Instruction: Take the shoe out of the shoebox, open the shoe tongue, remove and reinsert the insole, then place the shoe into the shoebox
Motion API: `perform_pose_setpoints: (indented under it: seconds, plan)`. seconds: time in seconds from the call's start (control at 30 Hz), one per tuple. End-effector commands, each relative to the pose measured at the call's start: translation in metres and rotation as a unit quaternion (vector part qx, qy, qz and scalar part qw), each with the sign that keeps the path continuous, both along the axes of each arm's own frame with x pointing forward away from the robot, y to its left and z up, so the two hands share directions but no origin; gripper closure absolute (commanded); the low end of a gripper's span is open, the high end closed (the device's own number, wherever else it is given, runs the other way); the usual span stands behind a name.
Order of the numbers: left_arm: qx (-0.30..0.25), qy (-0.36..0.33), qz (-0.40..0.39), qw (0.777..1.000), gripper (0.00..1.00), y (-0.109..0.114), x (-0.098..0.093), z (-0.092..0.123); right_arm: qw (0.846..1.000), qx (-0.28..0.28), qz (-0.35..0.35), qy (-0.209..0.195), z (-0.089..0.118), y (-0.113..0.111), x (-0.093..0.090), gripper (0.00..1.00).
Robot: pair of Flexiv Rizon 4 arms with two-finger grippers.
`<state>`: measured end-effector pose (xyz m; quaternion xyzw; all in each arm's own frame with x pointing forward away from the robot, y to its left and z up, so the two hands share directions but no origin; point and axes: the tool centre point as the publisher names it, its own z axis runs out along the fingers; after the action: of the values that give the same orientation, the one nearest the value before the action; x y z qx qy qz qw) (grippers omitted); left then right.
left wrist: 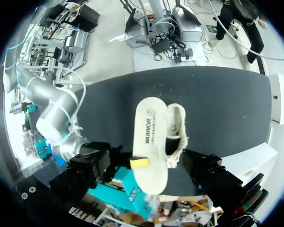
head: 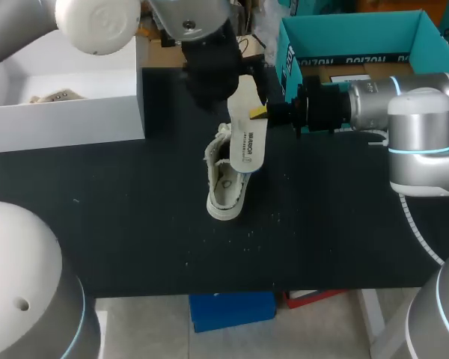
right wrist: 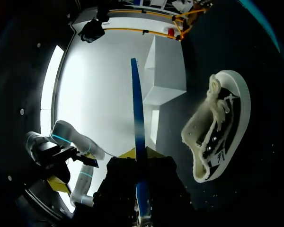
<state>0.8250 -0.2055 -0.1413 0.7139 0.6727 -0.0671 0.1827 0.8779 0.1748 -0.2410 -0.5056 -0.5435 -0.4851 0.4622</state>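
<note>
A white shoe point(head: 226, 187) stands upright in the middle of the black table point(head: 120, 224). Its white insole point(head: 248, 134) is out of the shoe and slants up above it, and my right gripper point(head: 263, 112), coming in from the right, is shut on the insole's right edge. In the right wrist view the insole point(right wrist: 138, 132) shows edge-on between the fingers, with the shoe point(right wrist: 217, 127) beside it. My left gripper point(head: 213, 75) hangs above the insole point(left wrist: 149, 142) and shoe point(left wrist: 176, 130), open wide and holding nothing. The teal shoebox point(head: 344, 37) stands at the back right.
A white open box point(head: 60, 112) stands at the back left with a small object inside. My right arm point(head: 411, 127) stretches in front of the teal shoebox. Bare black table lies in front of the shoe.
</note>
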Motion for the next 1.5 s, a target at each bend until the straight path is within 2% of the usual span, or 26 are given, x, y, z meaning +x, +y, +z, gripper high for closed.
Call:
perform_pose_setpoints:
  seconds: [0.03,0.2,0.37,0.6,0.63,1.3,1.5]
  plan:
    - [-0.269,-0.060,-0.049,0.960,0.00,0.036,-0.020,-0.011,1.000,-0.001,0.001,0.001,0.000,0.001,0.001,1.00]
    - [-0.345,-0.059,-0.051,0.935,0.00,0.047,-0.031,-0.022,1.000,-0.001,0.001,0.001,0.000,0.001,0.001,1.00]
    - [-0.366,-0.059,-0.039,0.928,0.00,0.051,-0.037,-0.026,1.000,-0.001,0.001,0.001,0.000,0.001,0.001,1.00]
    - [-0.432,-0.044,0.000,0.901,0.00,0.067,-0.024,-0.046,1.000,-0.001,0.001,0.001,0.000,0.001,0.001,1.00]
    - [-0.421,-0.043,0.006,0.906,0.00,0.068,-0.024,-0.048,1.000,-0.001,0.001,0.001,0.000,0.001,0.001,1.00]
    - [-0.421,-0.043,0.006,0.906,0.00,0.068,-0.024,-0.048,1.000,-0.001,0.001,0.001,0.000,0.001,0.001,1.00]
    - [-0.480,-0.057,0.017,0.875,0.00,0.060,-0.013,-0.065,1.000,-0.001,0.001,0.001,0.000,0.001,0.001,1.00]
